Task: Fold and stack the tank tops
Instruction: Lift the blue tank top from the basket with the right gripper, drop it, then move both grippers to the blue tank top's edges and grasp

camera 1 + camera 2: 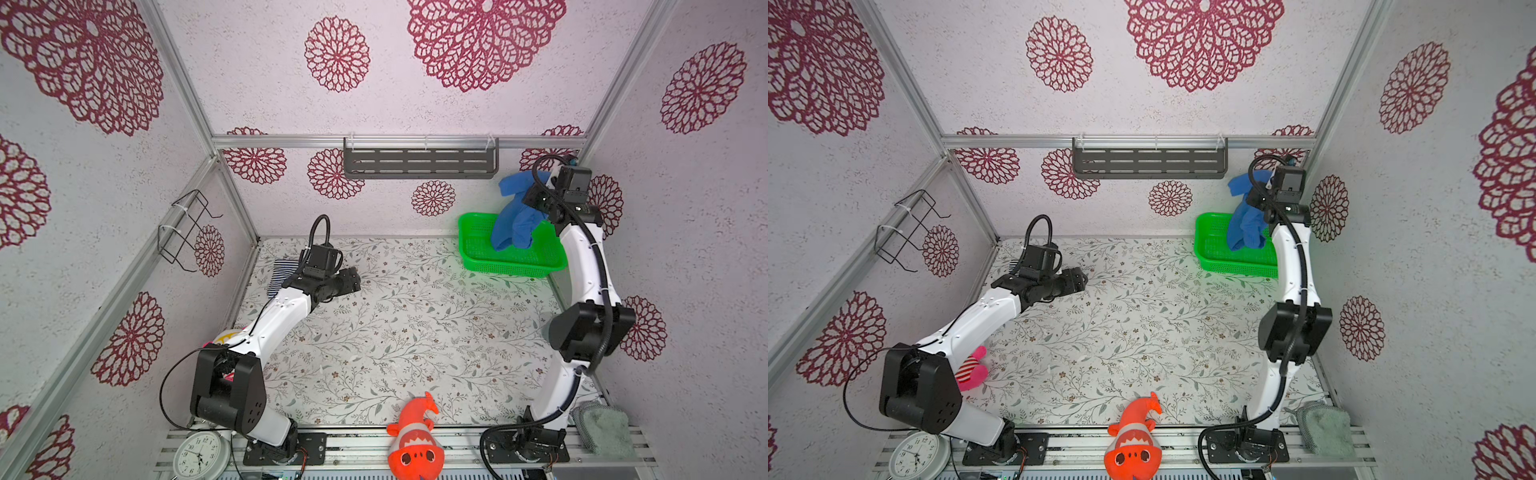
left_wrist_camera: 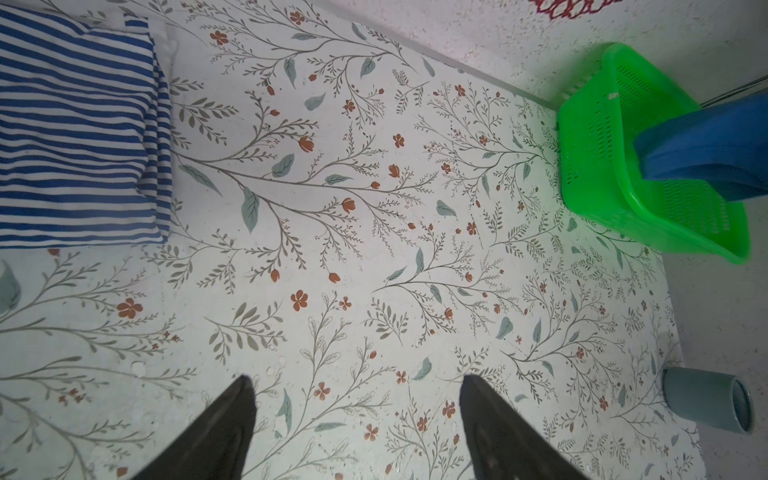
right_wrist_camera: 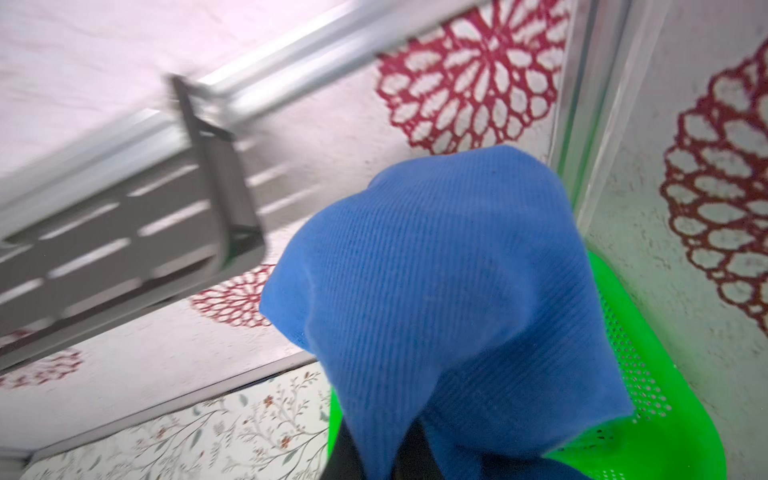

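The striped tank top [image 2: 75, 133] lies folded flat on the flowered table at the back left, partly hidden behind my left arm in a top view [image 1: 281, 272]. My left gripper [image 2: 357, 378] hovers open over bare table to its right, holding nothing [image 1: 353, 281]. The plain blue tank top [image 1: 513, 220] hangs bunched in the air, its lower end dangling into the green basket [image 1: 515, 264]. My right gripper [image 1: 535, 198] is shut on the blue tank top near its upper part. The blue cloth [image 3: 457, 291] drapes over the jaws and hides the fingertips.
An orange fish plush [image 1: 411, 436], a clock [image 1: 197, 455] and a grey-green towel [image 1: 602, 428] sit along the front edge. A pink striped toy [image 1: 971, 370] lies by the left arm. A grey shelf [image 1: 419, 162] hangs on the back wall, a wire rack [image 1: 187, 228] on the left wall.
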### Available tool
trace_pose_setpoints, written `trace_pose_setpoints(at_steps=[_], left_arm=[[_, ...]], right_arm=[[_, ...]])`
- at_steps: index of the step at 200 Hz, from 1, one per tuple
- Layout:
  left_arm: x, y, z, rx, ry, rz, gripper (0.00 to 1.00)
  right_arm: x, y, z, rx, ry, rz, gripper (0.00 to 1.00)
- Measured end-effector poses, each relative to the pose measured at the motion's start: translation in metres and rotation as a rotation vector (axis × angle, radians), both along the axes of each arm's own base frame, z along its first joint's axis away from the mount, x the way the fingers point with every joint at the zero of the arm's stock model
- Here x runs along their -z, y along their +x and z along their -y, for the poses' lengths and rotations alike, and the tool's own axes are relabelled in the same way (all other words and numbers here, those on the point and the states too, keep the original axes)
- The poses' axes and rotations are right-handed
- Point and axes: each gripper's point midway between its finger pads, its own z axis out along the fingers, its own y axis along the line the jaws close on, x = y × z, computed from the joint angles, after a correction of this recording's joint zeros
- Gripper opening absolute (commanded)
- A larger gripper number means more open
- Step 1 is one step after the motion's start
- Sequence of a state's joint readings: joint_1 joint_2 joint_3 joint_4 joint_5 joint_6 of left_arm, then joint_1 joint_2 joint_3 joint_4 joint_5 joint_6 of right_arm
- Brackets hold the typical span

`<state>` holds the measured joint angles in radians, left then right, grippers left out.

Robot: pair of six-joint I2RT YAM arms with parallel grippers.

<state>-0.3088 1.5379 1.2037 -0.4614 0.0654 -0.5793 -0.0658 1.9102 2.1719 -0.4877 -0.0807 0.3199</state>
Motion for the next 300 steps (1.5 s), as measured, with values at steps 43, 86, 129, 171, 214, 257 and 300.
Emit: trace_pose_setpoints(at_steps=[43,86,129,171,214,257,300], left_arm=[[-0.010,0.001,0.003,0.007,-0.014,0.023,0.79],[-0.018,0.001,0.006,0.017,-0.030,0.044,0.76],[-0.005,0.002,0.008,0.020,-0.035,0.005,0.74],[0.022,0.000,0.009,0.020,-0.008,-0.091,0.65],[0.035,-0.004,0.048,0.115,0.011,-0.161,0.56],[0.059,-0.019,0.071,0.181,0.024,-0.245,0.53],[0.100,-0.027,0.060,0.136,0.058,-0.339,0.56]], right_arm=[[-0.025,-0.067,-0.112,-0.265,-0.031,0.041,0.00],[0.030,-0.104,-0.203,-0.528,0.003,-0.067,0.00],[0.113,-0.104,-0.203,-0.501,-0.012,-0.242,0.42],[0.182,-0.109,-0.162,-0.337,-0.118,-0.395,0.49],[0.226,-0.125,-0.143,-0.269,-0.182,-0.506,0.46],[0.241,-0.142,-0.177,-0.354,-0.216,-0.530,0.42],[0.275,-0.138,-0.241,-0.476,-0.257,-0.539,0.43]])
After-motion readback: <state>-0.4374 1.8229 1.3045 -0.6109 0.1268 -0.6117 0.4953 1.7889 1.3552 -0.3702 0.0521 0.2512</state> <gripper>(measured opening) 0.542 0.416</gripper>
